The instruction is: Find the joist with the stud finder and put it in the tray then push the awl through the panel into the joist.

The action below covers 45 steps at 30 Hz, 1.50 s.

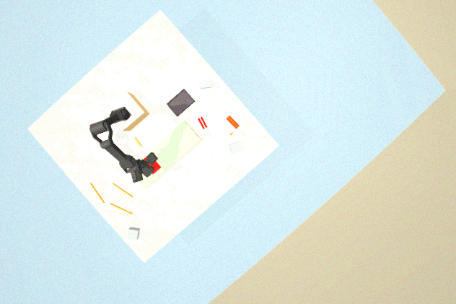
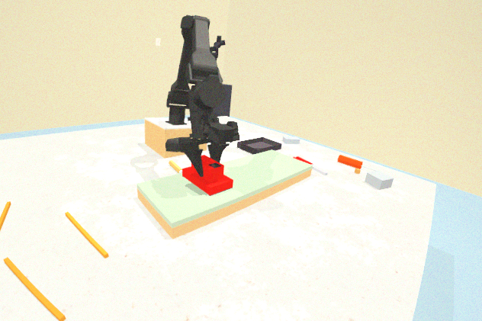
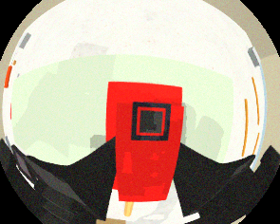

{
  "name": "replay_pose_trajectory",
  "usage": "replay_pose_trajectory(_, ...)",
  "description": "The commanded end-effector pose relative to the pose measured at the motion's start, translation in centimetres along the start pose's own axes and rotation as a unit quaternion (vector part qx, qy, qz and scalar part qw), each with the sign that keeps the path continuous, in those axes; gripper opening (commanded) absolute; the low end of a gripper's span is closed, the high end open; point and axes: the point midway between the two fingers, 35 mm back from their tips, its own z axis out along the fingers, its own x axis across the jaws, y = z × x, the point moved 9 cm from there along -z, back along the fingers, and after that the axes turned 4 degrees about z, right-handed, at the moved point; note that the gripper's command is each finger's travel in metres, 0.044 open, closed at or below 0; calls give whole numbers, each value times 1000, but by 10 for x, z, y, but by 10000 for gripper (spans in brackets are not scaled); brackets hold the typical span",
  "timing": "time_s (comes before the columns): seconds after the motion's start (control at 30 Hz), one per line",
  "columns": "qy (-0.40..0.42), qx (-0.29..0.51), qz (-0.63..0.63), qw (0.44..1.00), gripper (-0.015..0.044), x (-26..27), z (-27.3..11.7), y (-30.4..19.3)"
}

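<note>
My gripper (image 1: 150, 164) (image 2: 209, 167) (image 3: 148, 142) is shut on the red stud finder (image 1: 156, 167) (image 2: 221, 184) (image 3: 147, 176), one finger on each side. The stud finder is upright, on or just above the pale green panel (image 1: 191, 134) (image 2: 265, 169) (image 3: 209, 95), towards its left part in the exterior view. Its square window looks dark. The dark tray (image 1: 180, 102) (image 2: 258, 145) is empty. A yellow-handled tool (image 1: 138, 141) (image 2: 175, 165) lies behind the panel; an orange-red-handled tool (image 1: 232, 121) (image 2: 349, 161) lies far right. I cannot tell which is the awl.
A red-handled tool (image 1: 202, 122) (image 2: 303, 160) lies beyond the panel's far end. Grey blocks (image 1: 133, 233) (image 2: 378, 179) and a small orange piece (image 1: 231, 133) (image 2: 357, 171) stand around. Several thin orange sticks (image 1: 122, 190) (image 2: 86, 235) lie at left. The arm's base block (image 2: 155, 137) is behind.
</note>
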Motion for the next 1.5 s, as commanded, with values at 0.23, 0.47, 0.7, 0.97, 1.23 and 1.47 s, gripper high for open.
replay_pose_trajectory(0.23, -5, -1, 1, 1000, 0, -29, -1, 3)
replay_pose_trajectory(0.47, -6, -1, 1, 1000, 0, -45, -1, 4)
replay_pose_trajectory(0.7, -7, -1, 1, 1000, 0, -61, -1, 5)
replay_pose_trajectory(0.97, -7, -1, 1, 1000, 0, -79, -2, 6)
replay_pose_trajectory(1.23, -8, -1, 1, 1000, 0, -94, -2, 7)
replay_pose_trajectory(1.47, -4, -1, 0, 1000, 0, -90, -2, 6)
